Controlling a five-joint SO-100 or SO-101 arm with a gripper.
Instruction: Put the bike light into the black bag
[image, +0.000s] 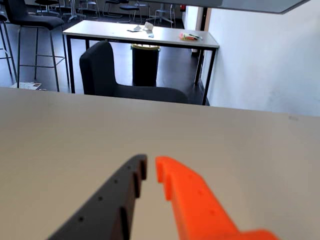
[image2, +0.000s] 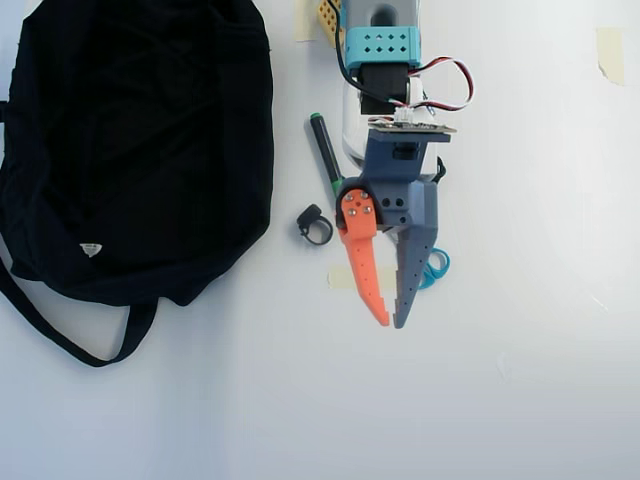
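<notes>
In the wrist view we look past the claw (image: 150, 169) across a bare pale table (image: 60, 140) toward a room with a dark chair (image: 107, 75) and a long table (image: 140, 36) behind. The black finger (image: 117, 197) and the orange finger (image: 192, 200) nearly meet at their tips, with only a thin slit between and nothing in it, so we read the claw as clenched and empty. Neither the bike light nor the bag shows here, because the camera is aimed out over the table rather than down at them.

In the overhead view the claw (image2: 390, 322) points toward the bottom edge, raised above the white tabletop (image2: 520, 380), tips together. The bike light (image2: 314, 224) lies on the table just left of the orange finger (image2: 365, 265), apart from it and untouched. A green-tipped pen (image2: 326, 152) lies just above the light, and a teal handle (image2: 436, 266) peeks out from under the grey finger (image2: 412, 262). The black bag (image2: 140, 140) fills the upper left, its strap (image2: 70, 335) looping below. The light rests between bag and arm. We judge the pickup not yet begun: the claw must open and shift left over the ring.
</notes>
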